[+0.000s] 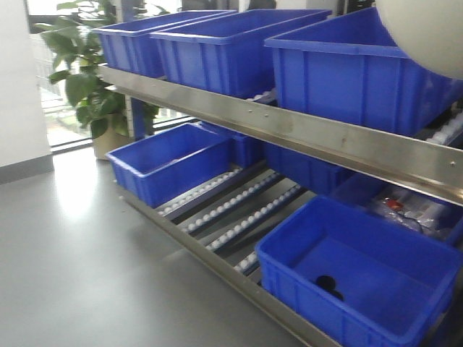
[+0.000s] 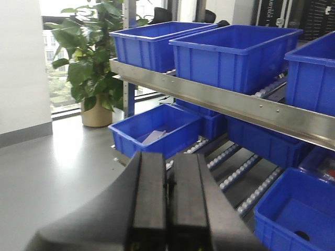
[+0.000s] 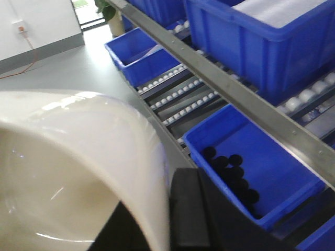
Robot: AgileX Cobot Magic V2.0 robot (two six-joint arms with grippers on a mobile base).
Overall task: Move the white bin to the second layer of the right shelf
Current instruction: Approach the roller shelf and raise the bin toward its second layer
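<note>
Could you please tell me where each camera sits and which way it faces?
Exterior front: stands before the rack, facing it slantwise; only the white bin shows, no arm.
Left wrist: behind the shut left end effector, facing the rack.
Right wrist: behind the right end effector gripping the bin, looking down into a blue crate.
Front and left share the plant.

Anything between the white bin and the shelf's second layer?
Yes. Three blue crates sit on the upper roller level behind the front rail, and the white bin is held up in front of the rightmost crate. Bare rollers show right of it; fit unclear.
</note>
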